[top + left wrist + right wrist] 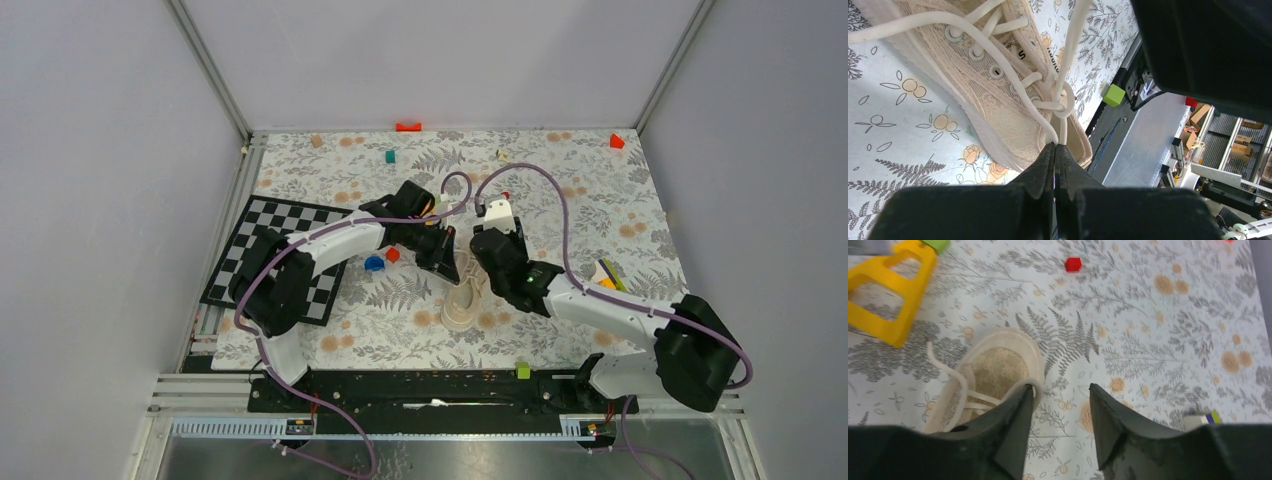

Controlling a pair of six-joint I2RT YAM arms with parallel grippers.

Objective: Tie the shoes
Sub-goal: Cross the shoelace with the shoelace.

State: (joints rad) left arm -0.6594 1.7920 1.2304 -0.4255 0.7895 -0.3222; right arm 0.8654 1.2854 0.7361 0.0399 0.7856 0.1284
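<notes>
the sneaker shows 1 loose crossing (no bow yet); left gripper pinches a lace, right gripper is spread.

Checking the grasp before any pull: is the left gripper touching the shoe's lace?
Touching. The left wrist view shows the lace running down into the tips of the left gripper, whose fingers are shut on it.

Small dark lettering inside the sneaker, partly under laces, too unclear to read
</notes>
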